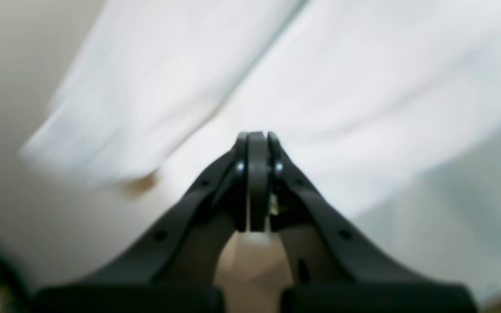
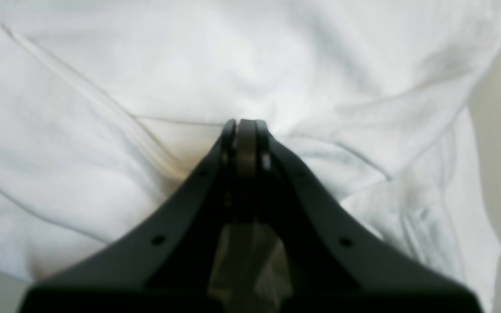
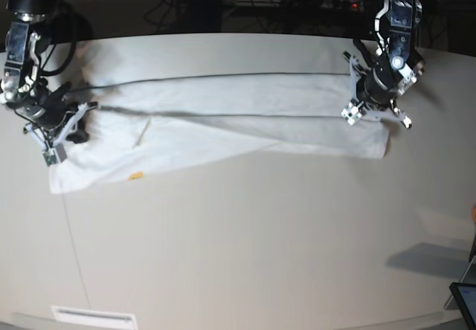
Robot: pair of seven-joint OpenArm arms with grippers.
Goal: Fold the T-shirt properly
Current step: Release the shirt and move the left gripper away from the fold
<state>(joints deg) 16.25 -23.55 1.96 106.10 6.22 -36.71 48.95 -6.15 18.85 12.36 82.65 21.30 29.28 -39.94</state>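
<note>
At either end of the T-shirt (image 3: 223, 118), the left gripper (image 3: 375, 96) and right gripper (image 3: 56, 114) are clamped tight on cloth, so I'd lift both evenly, keeping it taut.

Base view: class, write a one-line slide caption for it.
Two arms hold a long, partly folded white T-shirt at opposite ends, left gripper and right gripper both shut, on a pale table.

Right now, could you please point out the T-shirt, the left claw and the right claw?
T-shirt (image 3: 223, 118): base view, middle of the white cloth.
Left claw (image 1: 257, 143): left wrist view, closed tips.
Right claw (image 2: 245, 128): right wrist view, closed tips against the cloth.
</note>
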